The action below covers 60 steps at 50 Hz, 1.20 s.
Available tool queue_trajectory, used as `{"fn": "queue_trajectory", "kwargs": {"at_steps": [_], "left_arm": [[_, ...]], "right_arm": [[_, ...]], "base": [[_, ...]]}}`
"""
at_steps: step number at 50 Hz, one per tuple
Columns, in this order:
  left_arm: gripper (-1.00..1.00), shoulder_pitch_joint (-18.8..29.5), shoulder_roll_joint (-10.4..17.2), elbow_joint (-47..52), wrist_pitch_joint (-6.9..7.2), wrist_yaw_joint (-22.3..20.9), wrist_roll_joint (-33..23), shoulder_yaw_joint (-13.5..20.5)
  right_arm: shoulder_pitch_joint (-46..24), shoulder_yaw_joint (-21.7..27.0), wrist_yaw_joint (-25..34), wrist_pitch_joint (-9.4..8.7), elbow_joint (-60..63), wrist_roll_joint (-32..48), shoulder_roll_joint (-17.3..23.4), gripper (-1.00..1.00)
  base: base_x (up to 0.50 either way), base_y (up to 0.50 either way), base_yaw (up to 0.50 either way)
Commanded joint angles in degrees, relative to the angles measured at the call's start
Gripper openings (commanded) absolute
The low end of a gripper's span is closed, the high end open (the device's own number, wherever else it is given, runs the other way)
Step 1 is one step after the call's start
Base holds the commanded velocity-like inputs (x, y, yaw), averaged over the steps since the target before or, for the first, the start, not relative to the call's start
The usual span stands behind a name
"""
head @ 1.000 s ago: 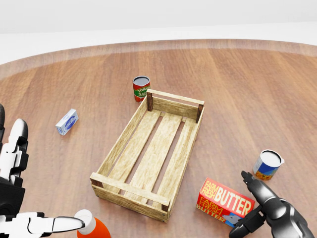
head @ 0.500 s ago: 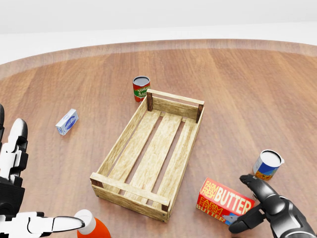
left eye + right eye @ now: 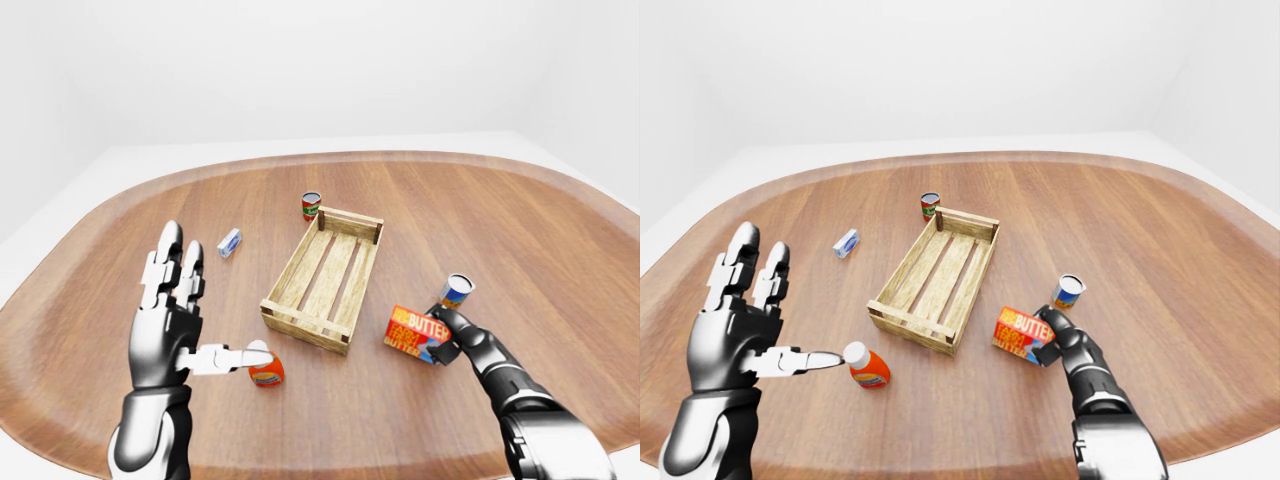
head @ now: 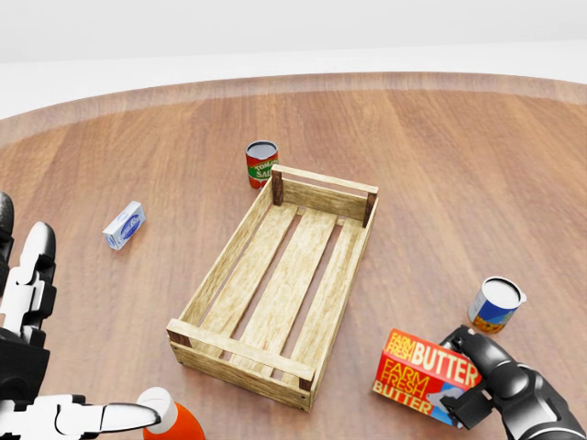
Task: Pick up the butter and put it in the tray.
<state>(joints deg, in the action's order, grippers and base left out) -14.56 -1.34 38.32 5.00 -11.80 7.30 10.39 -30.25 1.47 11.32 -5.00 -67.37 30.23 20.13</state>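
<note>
Oval wooden table (image 3: 560,260), white room; butter (image 4: 427,369) seemingly gripped.

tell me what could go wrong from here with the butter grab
The right hand grips the red butter box only at one end, so the tilted box could twist or slip out on the lift. The blue and orange tin can stands right beside that hand and could get knocked over. On the way to the slatted wooden tray, the box may catch its raised wall.
</note>
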Motion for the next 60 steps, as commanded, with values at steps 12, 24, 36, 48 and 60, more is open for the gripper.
{"fn": "queue_trajectory", "kwargs": {"at_steps": [12, 24, 36, 48, 60], "left_arm": [[1.0, -0.4, -0.09, 0.0, 0.0, -0.05, -0.24, -0.37], [1.0, -0.43, -0.07, -0.32, 0.0, 0.04, -0.36, -0.57], [1.0, -0.05, 0.05, -0.74, 0.0, 0.14, -0.27, -0.36], [1.0, -0.01, 0.06, -0.62, 0.0, 0.22, -0.34, -0.43], [1.0, 0.15, 0.06, -0.64, 0.0, 0.22, -0.2, -0.2]], "right_arm": [[8.55, 2.5, 9.99, 0.0, 29.16, 6.81, 0.31, -1.0], [14.0, 4.84, 22.15, 0.0, 48.98, 16.56, 0.33, -1.0], [14.83, 6.79, 28.68, 0.0, 59.83, 25.99, 0.76, -1.0], [10.86, 6.92, 28.68, 0.0, 62.65, 30.2, -0.4, -1.0], [4.88, 5.84, 28.68, 0.0, 60.45, 29.36, -0.58, -1.0]], "base": [[0.0, 0.0, 0.0], [0.0, 0.0, 0.0], [0.0, 0.0, 0.0], [0.0, 0.0, 0.0], [0.0, 0.0, 0.0]]}}
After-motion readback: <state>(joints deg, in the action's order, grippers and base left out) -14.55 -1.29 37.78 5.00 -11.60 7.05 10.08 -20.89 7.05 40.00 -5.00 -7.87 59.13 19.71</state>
